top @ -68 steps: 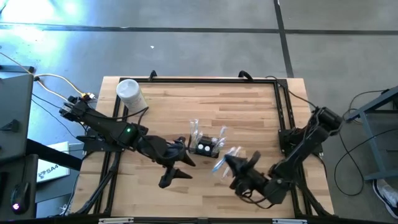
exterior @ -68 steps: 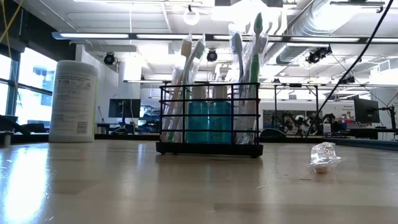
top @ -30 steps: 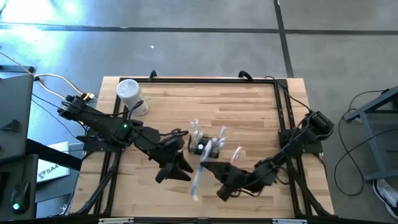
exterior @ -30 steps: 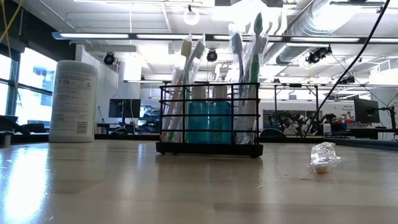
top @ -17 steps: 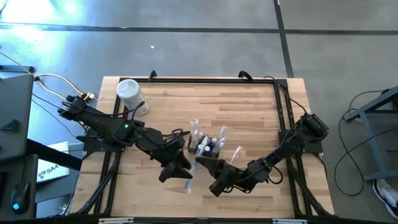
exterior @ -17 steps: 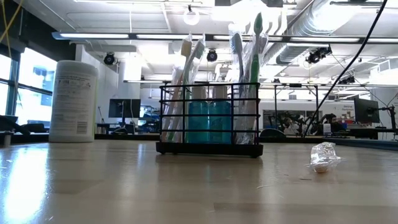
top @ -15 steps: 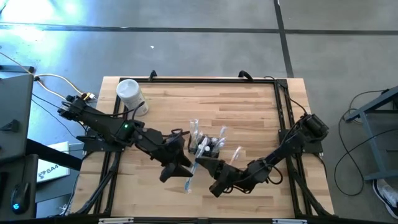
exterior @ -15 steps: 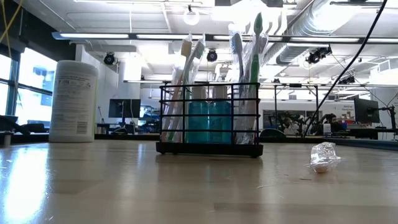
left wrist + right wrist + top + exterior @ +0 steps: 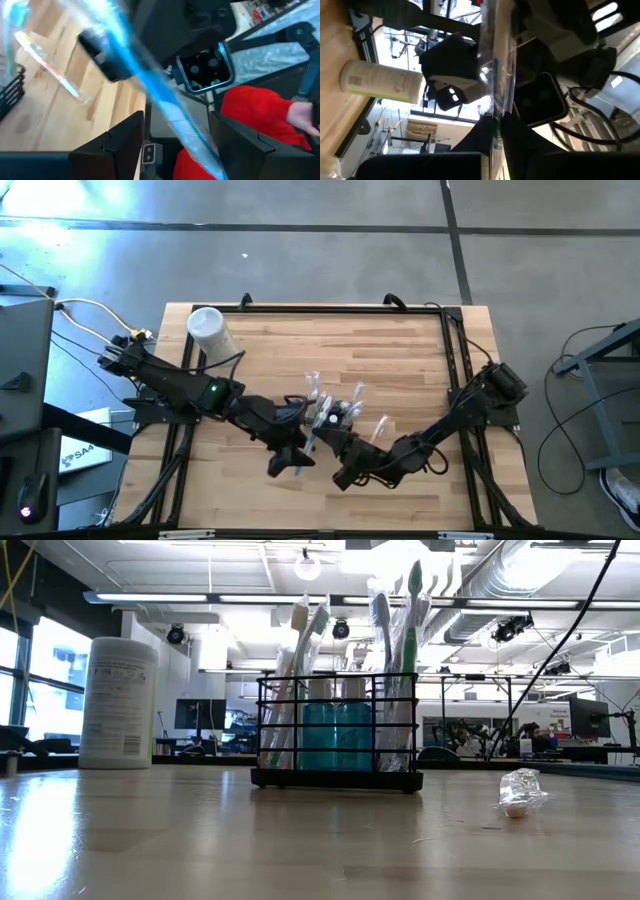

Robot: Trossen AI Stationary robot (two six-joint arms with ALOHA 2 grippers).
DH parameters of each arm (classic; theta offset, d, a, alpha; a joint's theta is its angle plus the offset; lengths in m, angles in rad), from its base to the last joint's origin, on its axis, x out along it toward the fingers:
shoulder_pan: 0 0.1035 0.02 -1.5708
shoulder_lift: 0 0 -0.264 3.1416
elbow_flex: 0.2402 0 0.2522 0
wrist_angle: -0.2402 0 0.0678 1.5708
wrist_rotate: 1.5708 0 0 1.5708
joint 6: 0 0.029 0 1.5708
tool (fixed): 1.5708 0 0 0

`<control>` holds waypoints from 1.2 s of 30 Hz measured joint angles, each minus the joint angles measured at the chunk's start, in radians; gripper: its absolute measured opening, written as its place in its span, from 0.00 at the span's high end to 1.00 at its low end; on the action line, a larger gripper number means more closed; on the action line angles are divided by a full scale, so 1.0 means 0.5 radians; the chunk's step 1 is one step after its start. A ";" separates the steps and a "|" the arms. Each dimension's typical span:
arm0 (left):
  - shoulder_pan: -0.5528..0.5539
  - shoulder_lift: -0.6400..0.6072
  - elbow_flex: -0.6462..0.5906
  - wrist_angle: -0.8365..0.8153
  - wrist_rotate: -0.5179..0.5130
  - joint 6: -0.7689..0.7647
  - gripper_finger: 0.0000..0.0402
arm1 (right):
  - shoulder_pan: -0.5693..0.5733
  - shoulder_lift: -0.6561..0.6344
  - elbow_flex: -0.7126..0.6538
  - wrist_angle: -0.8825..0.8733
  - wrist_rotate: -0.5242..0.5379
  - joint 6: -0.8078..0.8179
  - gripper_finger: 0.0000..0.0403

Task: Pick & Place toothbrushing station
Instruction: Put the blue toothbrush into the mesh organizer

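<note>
The toothbrushing station (image 9: pixel 338 420) is a black wire basket (image 9: pixel 335 730) with several toothbrushes upright in it; it stands by its base on the wooden table's middle. Just in front of it my right gripper (image 9: pixel 328 446) is shut on a blue toothbrush in a clear wrapper (image 9: pixel 310 445), which slants from the station's top toward the near edge. My left gripper (image 9: pixel 292 462) is open at the toothbrush's near end, one finger on each side of the wrapper (image 9: pixel 150 85); whether it touches, I cannot tell. Neither gripper shows in the low view. My right gripper pinches the wrapped toothbrush between its two shut fingers, the clear wrapper (image 9: pixel 496 112) rising straight out from between them. The fingers come about level from the table's right and lie across the toothbrush. The toothbrush is lifted clear of the table, slanting.
A white lidded cylinder (image 9: pixel 210 332) stands at the far left corner. Another toothbrush in a clear wrapper (image 9: pixel 522 792) lies on the table right of the station (image 9: pixel 380 426). Beyond the table's near side a person's red sleeve (image 9: pixel 255 107) and hand (image 9: pixel 306 114) show.
My right gripper has carried the wrapped toothbrush toward the table's left, up to the station. The toothbrush's near end now lies between my left gripper's open fingers, which have stayed about where they were.
</note>
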 joint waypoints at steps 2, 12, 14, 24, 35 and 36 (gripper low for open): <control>0.000 0.016 0.002 0.000 0.028 0.029 0.46 | -0.001 0.016 0.000 0.012 0.004 0.010 0.96; -0.002 0.021 -0.001 -0.046 0.077 0.037 0.86 | 0.042 0.017 0.000 -0.048 0.013 0.135 0.92; 0.000 0.024 -0.005 -0.078 0.078 0.036 0.95 | 0.068 0.014 0.001 -0.046 0.015 0.194 0.89; -0.001 0.023 -0.004 -0.099 0.014 0.114 0.96 | 0.227 0.014 0.001 -0.012 0.052 0.487 0.58; -0.002 0.016 -0.003 -0.101 -0.018 0.478 0.96 | 0.508 0.011 0.001 0.635 0.363 0.778 0.43; -0.005 0.009 -0.003 -0.106 -0.031 0.541 0.96 | 0.534 0.002 0.001 0.649 0.364 0.793 0.44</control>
